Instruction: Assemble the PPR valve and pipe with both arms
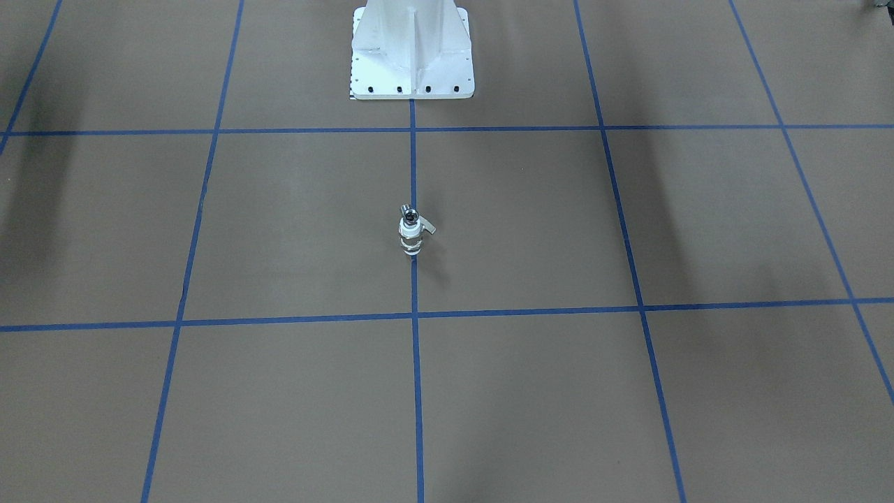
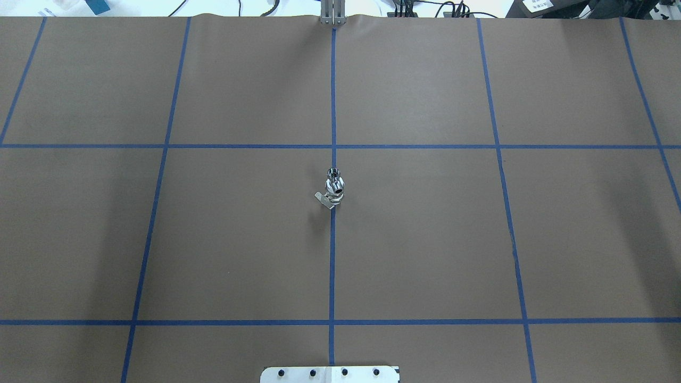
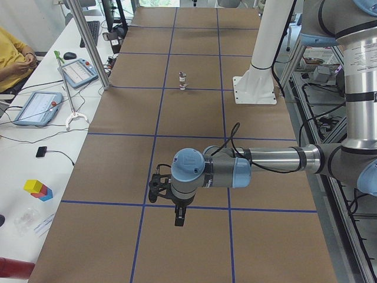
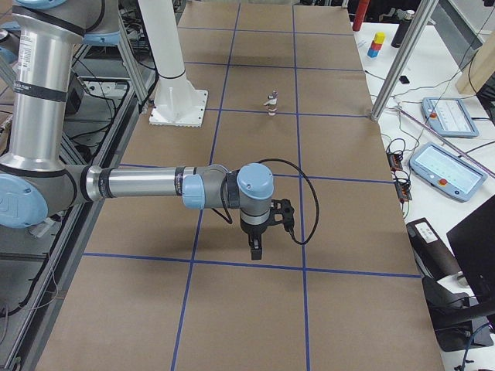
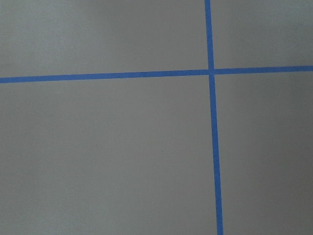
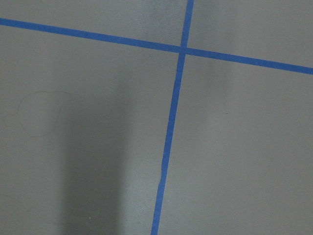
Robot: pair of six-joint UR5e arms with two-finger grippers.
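Observation:
The white PPR valve (image 1: 412, 236) stands upright on the centre tape line, its small lever (image 1: 428, 228) sticking out to one side. A shiny silver pipe (image 1: 409, 212) sits on its top end, seemingly joined to it. The pair also shows in the overhead view (image 2: 334, 187) and, small, in both side views (image 3: 182, 80) (image 4: 271, 102). My left gripper (image 3: 179, 221) shows only in the exterior left view, pointing down over the table far from the valve. My right gripper (image 4: 256, 252) shows only in the exterior right view, likewise far off. I cannot tell whether either is open or shut.
The white robot pedestal (image 1: 412, 52) stands behind the valve. Blue tape lines grid the brown table (image 2: 425, 239). Beside the table, a desk holds tablets (image 3: 36, 107), and a person in yellow (image 3: 15, 56) sits there. An aluminium post (image 3: 94, 44) stands at the table's edge.

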